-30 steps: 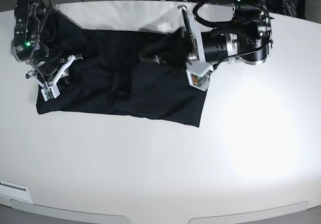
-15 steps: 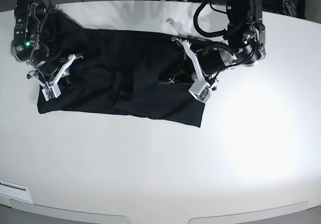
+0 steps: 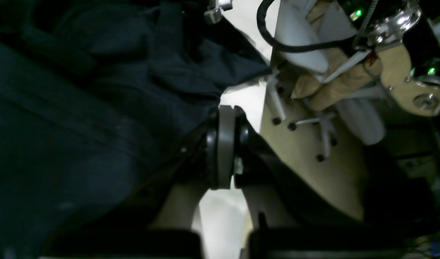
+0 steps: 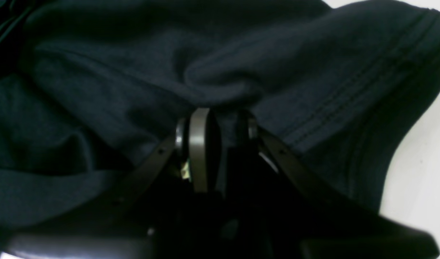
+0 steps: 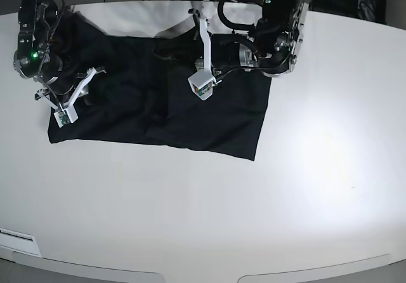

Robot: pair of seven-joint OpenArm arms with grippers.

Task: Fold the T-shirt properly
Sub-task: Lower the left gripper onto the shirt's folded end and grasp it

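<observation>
T-shirt (image 5: 158, 99) fabric sits under part-open right jaws; left jaws closed beside it.

Base view: black T-shirt (image 5: 158, 105) lies spread as a rough rectangle on the white table (image 5: 203, 207), wrinkled in the middle. 2 arms over it. Left gripper (image 5: 184, 48) sits over the shirt's top edge near centre, wrist camera hanging over the fabric. Right gripper (image 5: 89, 86) is at the shirt's left end, by the bunched sleeve. Cables at the table's far edge.
</observation>
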